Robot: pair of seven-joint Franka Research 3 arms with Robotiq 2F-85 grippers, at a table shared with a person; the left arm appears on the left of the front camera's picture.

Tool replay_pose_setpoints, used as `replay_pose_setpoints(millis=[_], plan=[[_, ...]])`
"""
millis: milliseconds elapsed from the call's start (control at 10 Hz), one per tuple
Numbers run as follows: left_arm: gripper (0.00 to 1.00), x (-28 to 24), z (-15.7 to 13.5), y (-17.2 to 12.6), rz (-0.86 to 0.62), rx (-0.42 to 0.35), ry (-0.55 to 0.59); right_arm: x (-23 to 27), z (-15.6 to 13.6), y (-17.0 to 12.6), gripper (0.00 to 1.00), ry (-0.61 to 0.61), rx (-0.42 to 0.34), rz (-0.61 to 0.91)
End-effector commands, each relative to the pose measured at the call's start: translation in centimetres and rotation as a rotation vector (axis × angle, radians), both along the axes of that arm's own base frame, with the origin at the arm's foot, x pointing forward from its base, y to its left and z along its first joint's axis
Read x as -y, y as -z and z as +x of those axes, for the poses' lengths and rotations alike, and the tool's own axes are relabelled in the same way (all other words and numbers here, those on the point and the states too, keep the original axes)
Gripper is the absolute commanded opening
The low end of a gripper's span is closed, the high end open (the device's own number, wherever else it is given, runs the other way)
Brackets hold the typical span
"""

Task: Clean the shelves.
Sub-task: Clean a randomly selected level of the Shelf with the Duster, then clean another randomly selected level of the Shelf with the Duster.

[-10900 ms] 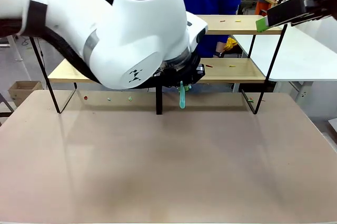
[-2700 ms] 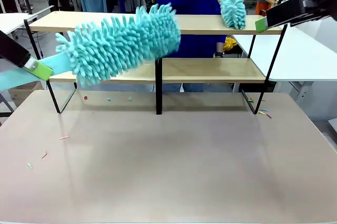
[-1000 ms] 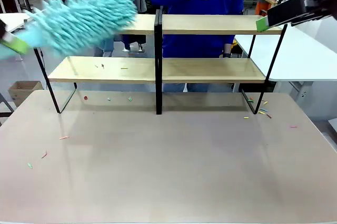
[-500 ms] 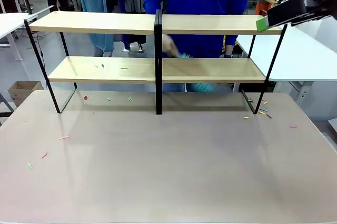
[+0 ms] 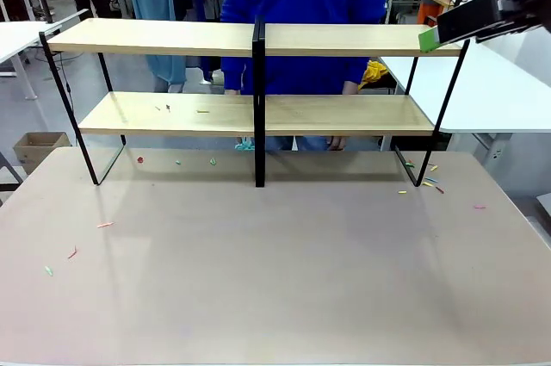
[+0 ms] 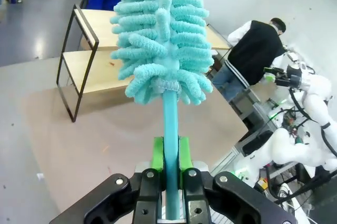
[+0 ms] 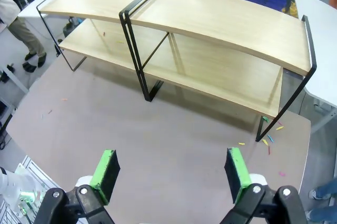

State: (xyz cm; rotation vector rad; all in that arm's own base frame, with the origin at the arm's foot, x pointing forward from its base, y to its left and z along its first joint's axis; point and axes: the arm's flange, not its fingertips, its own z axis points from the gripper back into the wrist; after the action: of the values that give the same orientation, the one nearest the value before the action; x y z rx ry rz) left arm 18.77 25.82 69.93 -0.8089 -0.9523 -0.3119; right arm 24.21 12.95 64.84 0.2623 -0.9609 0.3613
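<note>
The shelves (image 5: 344, 39) stand across the far half of the table, two light-wood boards on a black frame; they also show in the wrist views (image 6: 100, 71) (image 7: 210, 23). My left gripper (image 6: 170, 155) is shut on the handle of a teal fluffy duster (image 6: 163, 34), held up and away from the rack's end. My right gripper (image 7: 171, 176) hangs open and empty above the table's right side, and one of its green pads (image 5: 428, 39) shows by the top board's right end. A few coloured scraps (image 5: 168, 108) lie on the lower board's left part.
A person in blue (image 5: 301, 4) stands behind the rack, with a teal bit of duster (image 5: 245, 144) showing under the lower board. More scraps lie on the table at the left (image 5: 103, 225) and by the right foot (image 5: 426, 181). A white table (image 5: 482, 82) stands to the right.
My left gripper's duster has swung out of the front view to the left. The person's duster came down from above the top board to behind the lower one. The right gripper stayed put.
</note>
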Motion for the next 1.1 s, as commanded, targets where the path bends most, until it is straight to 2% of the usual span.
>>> replay_pose_setpoints(millis=[0, 700, 800, 900, 1000], plan=[[0.13, 1.2, 0.4, -1.0, 0.034, 0.014, 0.0, -0.1, 0.0, 0.0, 1.0, 0.012, 0.0, 0.006], [0.13, 1.2, 0.4, -1.0, 0.034, 0.014, 0.0, -0.1, 0.0, 0.0, 1.0, 0.012, 0.0, 0.006], [0.13, 1.0, 0.3, -0.7, 0.033, -0.016, -0.017, -0.1, 0.0, 0.0, 1.0, 0.012, 0.0, 0.006], [0.13, 3.3, 0.6, -1.1, 0.018, -0.05, 0.165, -0.1, 0.0, 0.0, 1.0, 0.012, 0.0, 0.006], [0.13, 5.6, -0.5, -0.5, 0.078, -0.067, 0.281, -0.1, 0.0, 0.0, 1.0, 0.012, 0.0, 0.006]])
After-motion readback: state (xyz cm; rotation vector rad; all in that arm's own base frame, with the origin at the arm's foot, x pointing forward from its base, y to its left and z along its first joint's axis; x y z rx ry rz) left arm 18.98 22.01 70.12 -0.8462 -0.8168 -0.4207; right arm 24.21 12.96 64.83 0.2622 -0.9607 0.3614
